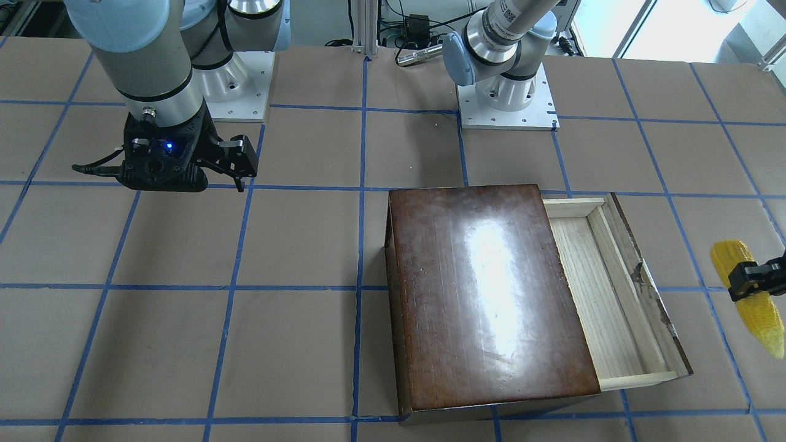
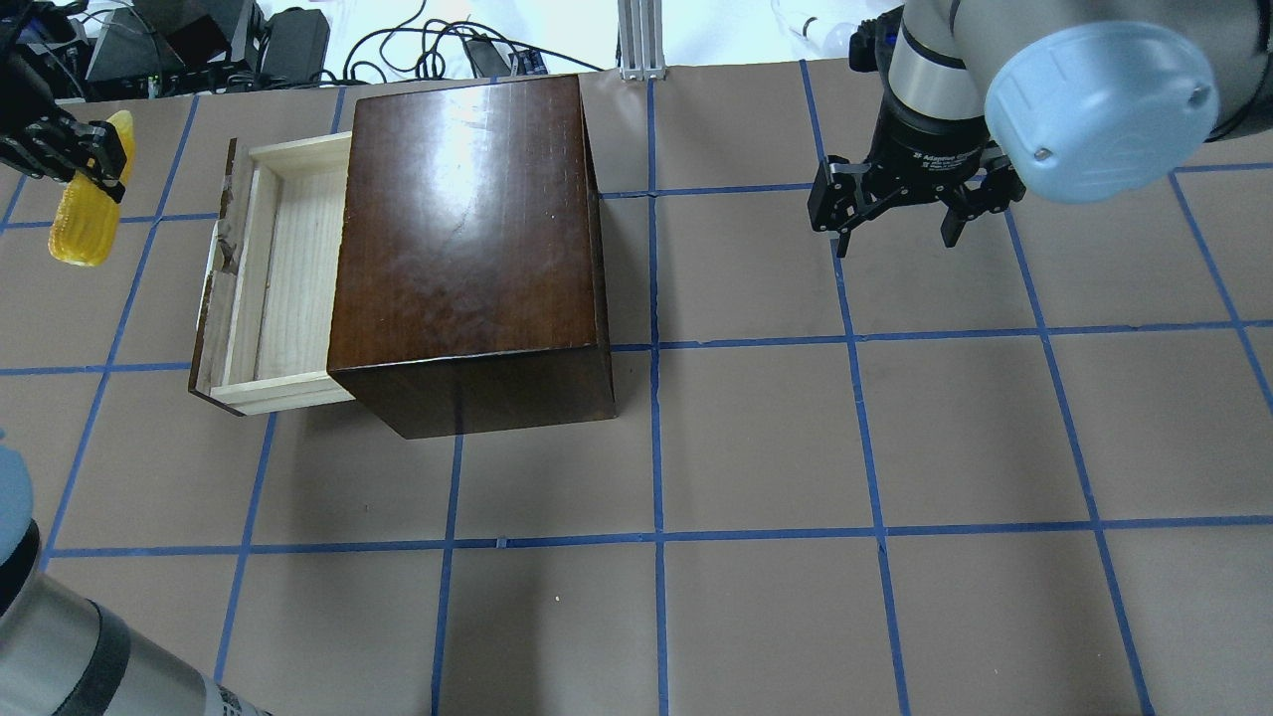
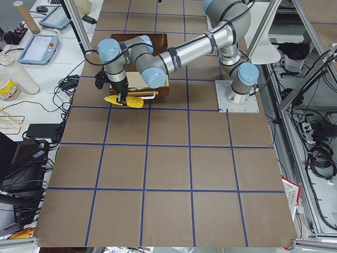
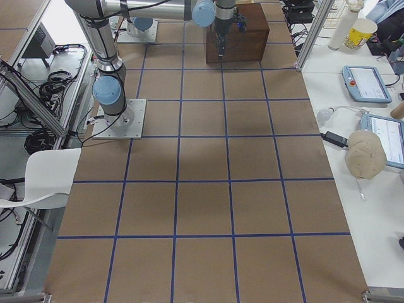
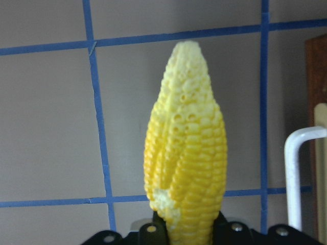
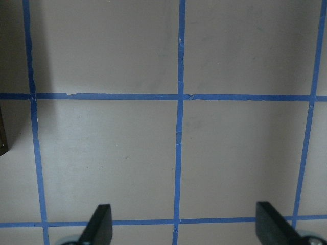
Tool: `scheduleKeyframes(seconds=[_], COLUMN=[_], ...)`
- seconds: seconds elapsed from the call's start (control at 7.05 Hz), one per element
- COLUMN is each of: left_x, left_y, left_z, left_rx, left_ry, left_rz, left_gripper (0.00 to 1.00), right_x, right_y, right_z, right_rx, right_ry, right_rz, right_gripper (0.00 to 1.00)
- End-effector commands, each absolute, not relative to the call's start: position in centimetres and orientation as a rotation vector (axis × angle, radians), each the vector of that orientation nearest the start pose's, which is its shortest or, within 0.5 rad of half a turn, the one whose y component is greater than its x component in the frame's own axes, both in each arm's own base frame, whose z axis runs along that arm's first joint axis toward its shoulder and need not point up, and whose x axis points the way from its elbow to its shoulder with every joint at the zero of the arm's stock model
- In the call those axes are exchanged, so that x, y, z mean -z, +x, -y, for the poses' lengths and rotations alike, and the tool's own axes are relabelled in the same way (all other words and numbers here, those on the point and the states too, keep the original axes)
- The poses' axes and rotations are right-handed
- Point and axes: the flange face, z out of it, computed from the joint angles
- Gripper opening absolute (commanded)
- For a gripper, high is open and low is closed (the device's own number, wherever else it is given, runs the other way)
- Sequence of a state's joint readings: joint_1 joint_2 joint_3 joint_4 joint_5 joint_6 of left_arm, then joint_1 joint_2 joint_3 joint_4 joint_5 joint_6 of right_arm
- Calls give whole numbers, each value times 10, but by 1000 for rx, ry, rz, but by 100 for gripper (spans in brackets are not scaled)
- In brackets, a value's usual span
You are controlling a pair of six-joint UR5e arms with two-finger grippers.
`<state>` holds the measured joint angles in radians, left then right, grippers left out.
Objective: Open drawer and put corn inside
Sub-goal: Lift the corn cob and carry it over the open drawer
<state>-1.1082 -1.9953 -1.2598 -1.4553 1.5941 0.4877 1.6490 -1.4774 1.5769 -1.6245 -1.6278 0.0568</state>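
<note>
In the left wrist view the corn [image 5: 186,148] fills the middle, its thick end clamped between the fingers of the left gripper [image 5: 186,232] at the bottom edge and its paler, tapered tip pointing up the picture, over the blue-taped brown table [image 5: 51,127]. Just to its right stands a white bar handle [image 5: 301,178], apart from the cob. From overhead the left gripper [image 2: 94,164] is closed around the cob near its thick end, and the corn [image 2: 80,229] lies roughly level. Its long axis runs nearly front to back with a slight slant, blunt end toward the robot and tip away from it. It is outside the drawer, near the dark front panel on the robot's left side but not touching it. The front-facing view agrees: the corn [image 1: 764,319] tapers toward the operators' side, with the left gripper [image 1: 746,279] clamped around it. Next along comes the drawer [image 2: 283,259], standing open to the robot's left with its light plank bottom showing and its chipped brown front outermost. It belongs to the glossy dark-brown box [image 2: 467,219]. Well apart on the far side of the box, the right gripper [image 2: 895,239] hangs over the table with its jaws spread wide, holding nothing. Its fingers [image 6: 99,224] show at the two lower corners of its own camera. White lettering on its collar includes the word "Adaptive"; the rest is too small to read.
</note>
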Motion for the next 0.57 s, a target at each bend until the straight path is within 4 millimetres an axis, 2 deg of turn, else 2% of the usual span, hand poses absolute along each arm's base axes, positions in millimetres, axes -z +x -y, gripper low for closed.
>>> scheduleKeyframes(seconds=[0.0, 0.14, 0.28, 0.43], left_x=[-429, -428, -415, -400], left_y=[112, 86, 63, 56], left_z=[651, 652, 656, 658], left_rx=[-2, -26, -62, -97], left_ry=[-48, -120, -137, -129], left_rz=[-3137, -3138, -3143, -3156], left_gripper=[0, 0, 0, 0], right_x=[-443, -443, -443, -443], right_y=[168, 168, 168, 168], right_z=[513, 513, 513, 513], right_rx=[-67, -67, -67, -67], right_ry=[-36, -36, -36, -36], right_rz=[-3200, -3200, -3200, -3200], right_gripper=[100, 100, 100, 100])
